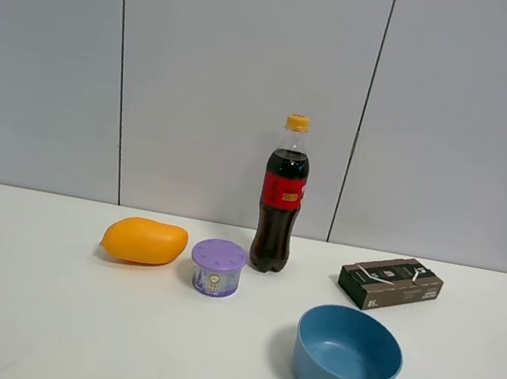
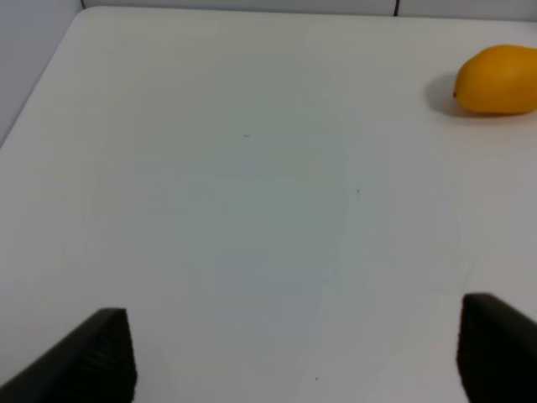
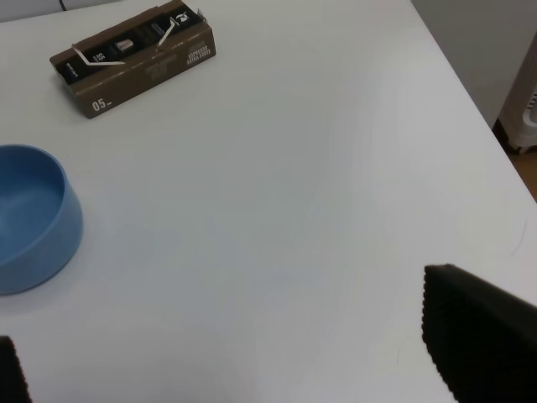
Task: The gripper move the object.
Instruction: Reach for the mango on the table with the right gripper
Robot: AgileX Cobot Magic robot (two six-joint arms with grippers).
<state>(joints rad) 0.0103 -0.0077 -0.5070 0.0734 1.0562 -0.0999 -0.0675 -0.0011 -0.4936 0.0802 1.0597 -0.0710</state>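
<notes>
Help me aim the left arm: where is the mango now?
In the exterior high view, the mango lies left of centre, just left of the purple-lidded tub.

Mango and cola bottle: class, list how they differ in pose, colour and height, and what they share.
The mango lies flat; the cola bottle stands upright. The mango is yellow-orange; the bottle dark, red-labelled. The bottle towers over the mango. Both rest on the table.

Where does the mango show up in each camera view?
Exterior high: mango lies left of centre, just left of the purple-lidded tub.
Left wrist: mango lies far ahead of the open left gripper, cut by the frame edge.
Right wrist: not in it.
Shared landmark: the white table.
</notes>
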